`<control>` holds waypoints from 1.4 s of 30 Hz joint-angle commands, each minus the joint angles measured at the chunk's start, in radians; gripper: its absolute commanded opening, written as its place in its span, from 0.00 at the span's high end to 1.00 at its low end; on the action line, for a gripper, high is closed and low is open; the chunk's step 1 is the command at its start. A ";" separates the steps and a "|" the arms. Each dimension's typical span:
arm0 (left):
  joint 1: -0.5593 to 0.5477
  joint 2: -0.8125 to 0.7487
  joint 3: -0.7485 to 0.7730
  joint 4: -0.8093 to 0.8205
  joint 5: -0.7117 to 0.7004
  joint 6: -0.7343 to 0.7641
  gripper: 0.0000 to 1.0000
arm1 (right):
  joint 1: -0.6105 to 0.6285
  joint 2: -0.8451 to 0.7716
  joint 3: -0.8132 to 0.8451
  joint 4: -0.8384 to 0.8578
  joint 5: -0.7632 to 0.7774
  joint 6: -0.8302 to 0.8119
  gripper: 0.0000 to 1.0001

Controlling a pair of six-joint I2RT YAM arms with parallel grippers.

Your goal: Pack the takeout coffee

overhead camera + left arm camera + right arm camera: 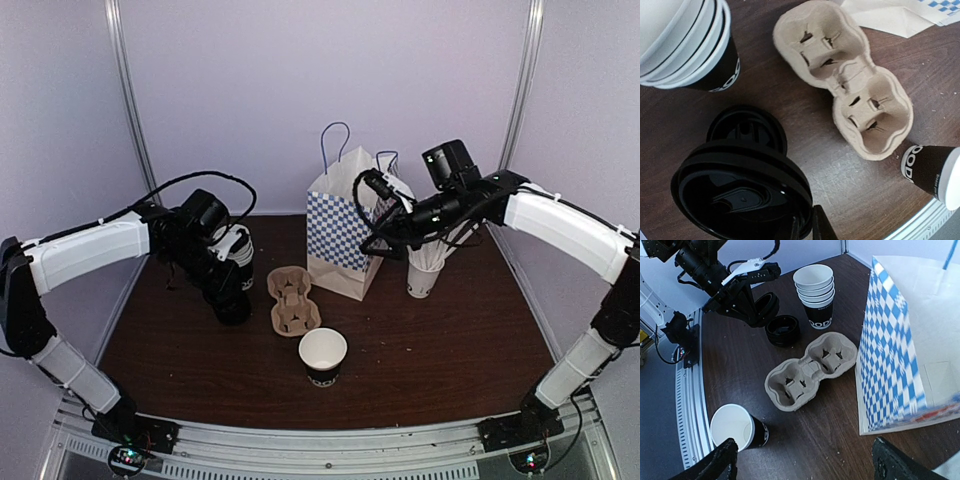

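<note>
Takeout coffee cup [322, 357] stands alone at the table's front centre, near the pulp carrier [293, 300]: small, black paper, pale print, white inside, no lid on. It looks empty, so probably light, thin-walled and easy to crush or tip; grip softly around mid-wall. Left gripper [805, 227] is pinched nearly shut on a black plastic lid [740, 192]; right gripper [805, 450] is spread wide and empty by the checkered bag [345, 235].

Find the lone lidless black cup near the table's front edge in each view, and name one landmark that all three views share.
Top external: the lone cup stands low centre, just in front of the cup carrier.
Left wrist: lower right corner, cut off by the frame edge.
Right wrist: lower left, near the table's edge.
Shared landmark: the cup carrier, beside the cup in every view.
</note>
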 commanded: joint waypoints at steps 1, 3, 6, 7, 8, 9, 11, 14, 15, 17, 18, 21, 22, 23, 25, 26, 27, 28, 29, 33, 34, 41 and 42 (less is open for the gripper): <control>0.033 0.015 -0.006 0.060 -0.002 -0.045 0.89 | 0.118 0.143 0.112 0.021 0.129 0.089 0.09; 0.043 0.021 0.009 0.041 -0.002 -0.045 0.89 | 0.163 0.188 0.138 0.041 0.159 0.114 0.09; 0.065 -0.028 -0.016 0.077 0.064 -0.064 0.89 | 0.209 0.257 0.179 0.098 0.186 0.200 0.08; 0.076 -0.051 -0.030 0.096 0.087 -0.070 0.89 | 0.219 0.290 0.204 0.108 0.182 0.222 0.08; 0.093 -0.073 -0.054 0.120 0.122 -0.078 0.89 | 0.232 0.329 0.238 0.107 0.181 0.244 0.08; 0.112 -0.100 -0.083 0.161 0.162 -0.089 0.89 | 0.244 0.370 0.284 0.100 0.178 0.275 0.08; 0.154 -0.150 -0.159 0.252 0.265 -0.122 0.89 | 0.269 0.457 0.386 0.094 0.158 0.325 0.08; 0.200 -0.182 -0.224 0.301 0.335 -0.154 0.89 | 0.294 0.566 0.512 0.092 0.169 0.399 0.09; 0.207 -0.190 -0.235 0.304 0.344 -0.155 0.89 | 0.296 0.598 0.549 0.098 0.173 0.431 0.09; 0.212 -0.215 -0.255 0.318 0.369 -0.157 0.89 | 0.302 0.650 0.616 0.108 0.191 0.483 0.09; 0.212 -0.231 -0.267 0.327 0.387 -0.158 0.89 | 0.309 0.673 0.644 0.105 0.200 0.489 0.09; 0.212 -0.268 -0.270 0.319 0.381 -0.155 0.89 | 0.335 0.725 0.715 0.083 0.239 0.475 0.08; 0.211 -0.276 -0.267 0.305 0.361 -0.149 0.89 | 0.340 0.738 0.730 0.080 0.245 0.477 0.08; 0.212 -0.283 -0.264 0.294 0.339 -0.141 0.89 | 0.342 0.748 0.739 0.079 0.239 0.482 0.08; 0.212 -0.288 -0.250 0.262 0.316 -0.119 0.89 | 0.342 0.757 0.746 0.077 0.219 0.487 0.08; 0.213 -0.288 -0.240 0.247 0.315 -0.109 0.89 | 0.342 0.755 0.745 0.075 0.212 0.486 0.08; 0.212 -0.285 -0.230 0.232 0.320 -0.101 0.88 | 0.342 0.749 0.741 0.073 0.195 0.481 0.08; 0.214 -0.288 -0.219 0.223 0.332 -0.094 0.88 | 0.342 0.732 0.732 0.069 0.186 0.476 0.09; 0.213 -0.292 -0.210 0.218 0.342 -0.093 0.88 | 0.342 0.713 0.719 0.067 0.179 0.470 0.09; 0.213 -0.340 -0.193 0.269 0.436 -0.122 0.87 | 0.335 0.571 0.619 0.055 0.125 0.418 0.08; 0.212 -0.355 -0.191 0.300 0.466 -0.139 0.87 | 0.332 0.516 0.559 0.060 0.097 0.379 0.08; 0.207 -0.394 -0.159 0.493 0.729 -0.273 0.85 | 0.330 0.153 0.358 -0.184 -0.025 -0.042 0.00; 0.203 -0.392 -0.158 0.537 0.770 -0.301 0.85 | 0.330 0.121 0.336 -0.208 0.008 -0.082 0.00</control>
